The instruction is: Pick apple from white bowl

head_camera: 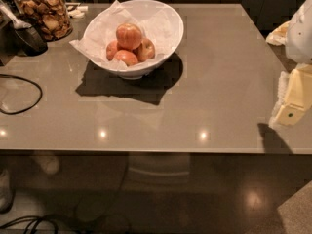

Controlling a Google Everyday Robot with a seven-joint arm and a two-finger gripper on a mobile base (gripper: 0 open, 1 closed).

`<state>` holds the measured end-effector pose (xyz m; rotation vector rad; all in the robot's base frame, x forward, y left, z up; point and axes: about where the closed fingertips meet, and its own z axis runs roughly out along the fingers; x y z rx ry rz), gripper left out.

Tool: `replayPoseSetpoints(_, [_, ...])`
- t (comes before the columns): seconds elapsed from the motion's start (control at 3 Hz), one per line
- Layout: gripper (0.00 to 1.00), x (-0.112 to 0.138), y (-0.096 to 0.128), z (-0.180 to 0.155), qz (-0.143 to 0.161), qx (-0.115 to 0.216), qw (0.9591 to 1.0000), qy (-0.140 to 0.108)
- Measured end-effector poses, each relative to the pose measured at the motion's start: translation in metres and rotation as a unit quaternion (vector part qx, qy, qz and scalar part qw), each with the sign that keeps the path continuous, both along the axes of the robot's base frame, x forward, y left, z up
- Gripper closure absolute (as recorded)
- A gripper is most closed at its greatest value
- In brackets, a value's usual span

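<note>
apple pick: approach not yet made

the gripper [294, 101] sat at the right edge of the table [214, 91], well apart from the white bowl [176, 33]. only part of it was in view, and it was spread wide open.

the apple [129, 35] lay on top of the pile inside the bowl, resting on three smaller apples [126, 57], all on crinkled white paper [105, 26]. the bowl stood on the far left part of the table, near a glass jar [46, 13] of brown snacks.

judged progress: none of the task was done. the apple was untouched in the bowl. left to do: reach across to the bowl, come down over the top apple, take hold, lift it clear of the rim. its place on top suggested easy access from above.
</note>
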<state>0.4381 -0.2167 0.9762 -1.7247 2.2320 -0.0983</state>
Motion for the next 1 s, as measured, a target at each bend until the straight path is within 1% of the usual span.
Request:
replayPoseSetpoints(0.33, [0.0, 0.0, 0.0, 0.0, 0.0, 0.0, 1.0, 0.0])
replayPoseSetpoints(0.67, [0.0, 0.013, 0.012, 0.018, -0.005, 0.015, 0.9999, -0.002])
replayPoseSetpoints(1.0, [0.0, 0.044, 0.034, 0.043, -0.009, 0.031, 0.9995, 0.002])
